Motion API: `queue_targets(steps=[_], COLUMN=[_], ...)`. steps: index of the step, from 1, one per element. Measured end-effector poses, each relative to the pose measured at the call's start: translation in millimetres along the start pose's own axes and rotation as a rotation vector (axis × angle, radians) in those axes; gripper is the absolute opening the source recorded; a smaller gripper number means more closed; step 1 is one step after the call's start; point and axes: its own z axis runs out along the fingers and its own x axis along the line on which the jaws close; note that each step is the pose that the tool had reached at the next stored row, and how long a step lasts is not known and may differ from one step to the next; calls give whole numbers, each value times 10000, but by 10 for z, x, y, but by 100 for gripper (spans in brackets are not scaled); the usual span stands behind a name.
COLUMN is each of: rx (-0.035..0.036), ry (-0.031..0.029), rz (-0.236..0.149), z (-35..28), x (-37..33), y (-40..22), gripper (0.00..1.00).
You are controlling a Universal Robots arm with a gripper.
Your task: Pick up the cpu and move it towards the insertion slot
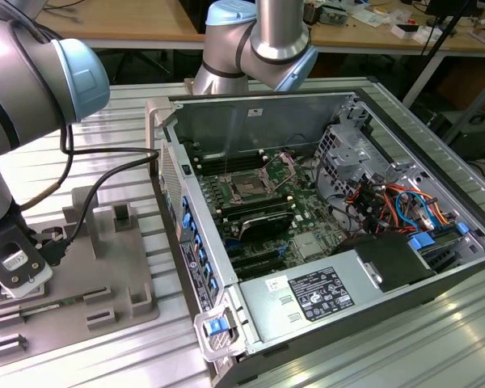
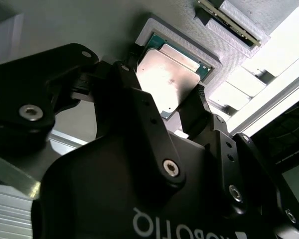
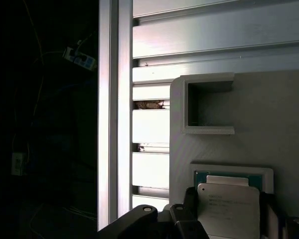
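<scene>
Tool (image 2: 165, 78) closed, gripping cpu (image 3: 228, 208) | cpu seated in grey tray (image 3: 274, 119) recess | insertion slot (image 1: 249, 187) well apart, inside computer case (image 1: 259, 121)

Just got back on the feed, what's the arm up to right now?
The arm's gripper is low over the grey tray, at the exterior view's left, right at the cpu. In both wrist views the cpu lies flat in its tray recess, not yet lifted. The insertion slot is on the motherboard inside the open computer case, apart from the tray, so the carry toward it has not begun.
</scene>
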Motion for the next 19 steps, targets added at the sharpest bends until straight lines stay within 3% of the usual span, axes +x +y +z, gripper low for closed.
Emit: queue_targets(steps=[19], rx=[13], ry=[0], rz=[0], z=[0], x=[0], y=[-3], gripper=[55])
